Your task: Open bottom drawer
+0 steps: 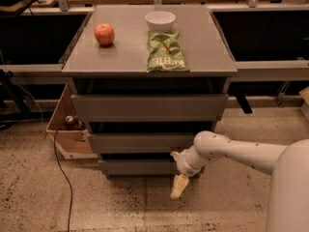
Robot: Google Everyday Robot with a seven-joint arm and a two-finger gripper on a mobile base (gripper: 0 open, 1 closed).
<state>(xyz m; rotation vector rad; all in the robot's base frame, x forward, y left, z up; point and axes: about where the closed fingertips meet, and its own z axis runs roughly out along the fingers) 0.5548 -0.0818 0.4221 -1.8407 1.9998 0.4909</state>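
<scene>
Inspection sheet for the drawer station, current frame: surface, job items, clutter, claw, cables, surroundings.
Surface: grey cabinet top, flat, carries three items.
Job's things: bottom drawer, lowest of three, no interior showing, looks shut.
Clutter: red apple on the top's left; white bowl at the back; green chip bag lying flat in front of the bowl.
Grippers: claw hangs low by the bottom drawer's right end, pointing at the floor; contact with the drawer cannot be told.
Cables: black cable trails over the floor left of the cabinet.
Surroundings: cardboard box left of the cabinet, a can in it; speckled floor.
</scene>
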